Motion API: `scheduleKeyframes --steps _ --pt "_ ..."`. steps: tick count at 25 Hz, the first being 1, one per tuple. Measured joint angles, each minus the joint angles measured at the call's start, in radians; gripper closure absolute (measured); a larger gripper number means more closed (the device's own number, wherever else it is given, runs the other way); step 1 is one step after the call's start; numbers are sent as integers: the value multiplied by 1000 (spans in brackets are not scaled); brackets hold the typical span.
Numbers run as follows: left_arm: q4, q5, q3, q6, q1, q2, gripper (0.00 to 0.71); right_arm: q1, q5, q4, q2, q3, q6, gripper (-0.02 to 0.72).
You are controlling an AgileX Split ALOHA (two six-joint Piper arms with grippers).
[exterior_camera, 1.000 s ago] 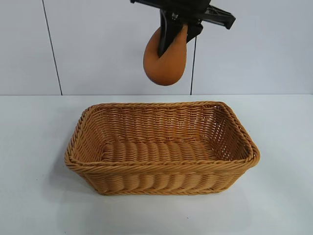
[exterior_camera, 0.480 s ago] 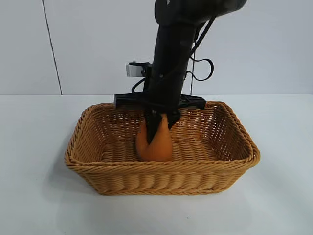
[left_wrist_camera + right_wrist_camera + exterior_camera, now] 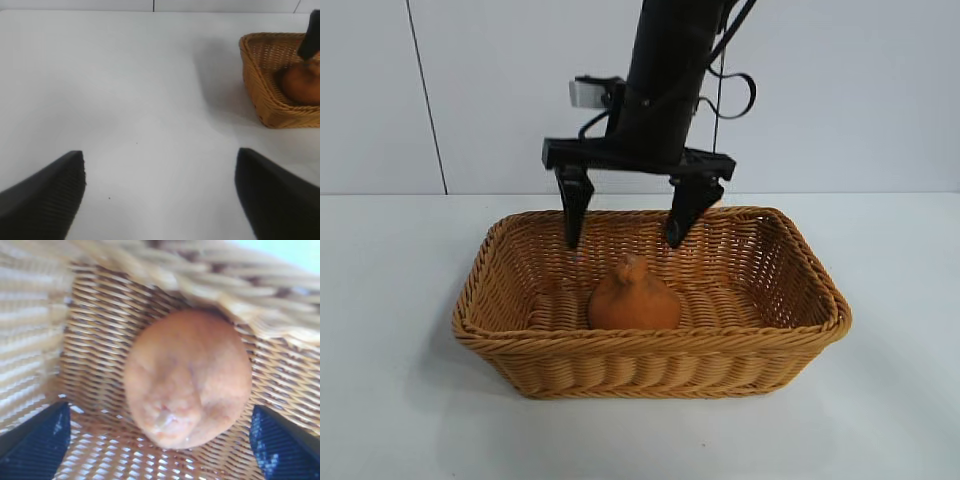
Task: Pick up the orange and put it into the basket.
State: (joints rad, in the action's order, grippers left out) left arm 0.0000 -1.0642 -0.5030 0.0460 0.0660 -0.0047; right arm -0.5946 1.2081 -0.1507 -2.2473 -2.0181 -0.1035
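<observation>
Orange (image 3: 633, 297) lies released in basket (image 3: 485, 328) under spread right gripper (image 3: 628, 216); rim could be snagged if withdrawn low.

Bright even light; right wrist view blurred (close range).

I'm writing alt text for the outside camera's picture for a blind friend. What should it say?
An orange sits, neck up, inside a wicker basket on a white table. Above it hangs the right gripper, jaws wide open, holding nothing.
</observation>
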Motion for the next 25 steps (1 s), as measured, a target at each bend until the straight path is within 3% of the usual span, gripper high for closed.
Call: scheduleKeyframes --steps 4,9,14,25 --pt "0 0 0 0 0 0 128 0 1 55 47 -97 -5 20" --pt "0 0 0 0 0 0 128 23 5 233 88 -122 -56 20" --pt "0 0 0 0 0 0 128 148 7 250 87 -107 -61 20" --pt "0 0 0 0 0 0 128 549 12 244 87 12 -26 20"
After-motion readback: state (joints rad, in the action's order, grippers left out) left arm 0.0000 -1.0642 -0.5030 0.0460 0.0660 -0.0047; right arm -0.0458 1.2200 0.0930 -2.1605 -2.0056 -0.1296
